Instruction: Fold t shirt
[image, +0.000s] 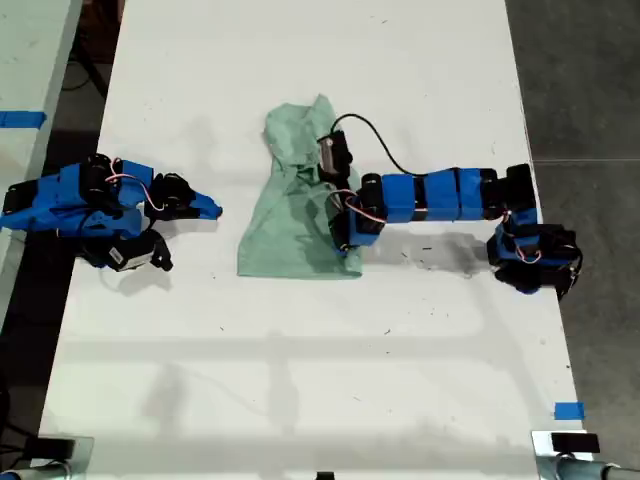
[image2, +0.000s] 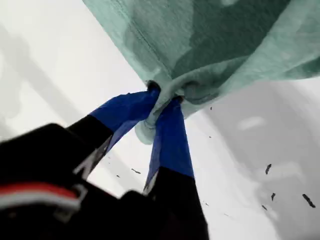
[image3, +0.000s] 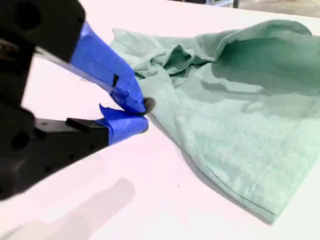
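Right now the t shirt (image: 290, 205) lies bunched near the middle of the white table (image: 300, 380). The arm reaching in from the exterior view's right ends in my first gripper (image2: 162, 107), whose blue jaws are clamped on a pinch of the shirt's hem. At the exterior view's left, my second gripper (image3: 142, 114) rests just short of the fabric, its tips pressed together on nothing.

Both arms are showing blue printed segments joined by black servo blocks, with thin red-and-white wires looping at the joints (one black cable is arching over one arm), and blue-taped fingertips.
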